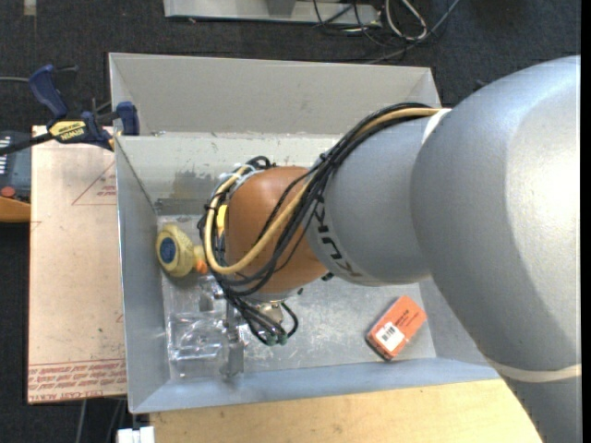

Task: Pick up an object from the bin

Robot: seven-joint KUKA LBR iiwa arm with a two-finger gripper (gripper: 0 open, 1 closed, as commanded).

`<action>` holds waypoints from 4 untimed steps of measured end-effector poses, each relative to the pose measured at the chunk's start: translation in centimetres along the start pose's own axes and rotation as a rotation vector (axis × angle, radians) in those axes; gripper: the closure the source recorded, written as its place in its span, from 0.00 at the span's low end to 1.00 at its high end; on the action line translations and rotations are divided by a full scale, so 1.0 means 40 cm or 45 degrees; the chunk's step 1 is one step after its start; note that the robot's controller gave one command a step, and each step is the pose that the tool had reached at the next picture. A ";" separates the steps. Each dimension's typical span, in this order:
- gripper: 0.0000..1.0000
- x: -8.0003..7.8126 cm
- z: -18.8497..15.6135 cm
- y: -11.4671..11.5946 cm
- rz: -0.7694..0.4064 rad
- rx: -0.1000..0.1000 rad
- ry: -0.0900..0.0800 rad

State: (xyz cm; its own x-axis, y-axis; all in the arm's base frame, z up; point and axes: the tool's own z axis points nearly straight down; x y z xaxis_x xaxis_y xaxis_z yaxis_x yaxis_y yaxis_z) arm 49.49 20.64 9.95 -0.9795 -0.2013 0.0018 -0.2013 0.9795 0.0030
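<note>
Bin (137,293): grey metal.
Claw (231,351): low in the bin's lower-left corner, beneath the arm's orange cover (268,224). Cannot tell whether released or clenched.
Clear plastic piece (192,338): same corner, just left of the claw; contact unclear.
Yellow roll (175,250): by the left wall, above the plastic.
Orange box (397,328): lower right, well apart.

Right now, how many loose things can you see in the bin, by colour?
Yellow and blue round thing: 1
Orange box: 1
Clear plastic piece: 1
Total: 3 in view; the arm covers the middle of the bin, so there may be more.
</note>
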 end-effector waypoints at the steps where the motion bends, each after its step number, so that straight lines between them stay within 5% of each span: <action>1: 0.00 0.022 0.065 0.005 -0.229 -0.003 -0.052; 2: 1.00 0.013 0.066 0.012 -0.047 -0.003 -0.020; 4: 1.00 0.023 0.029 0.010 -0.047 0.000 -0.002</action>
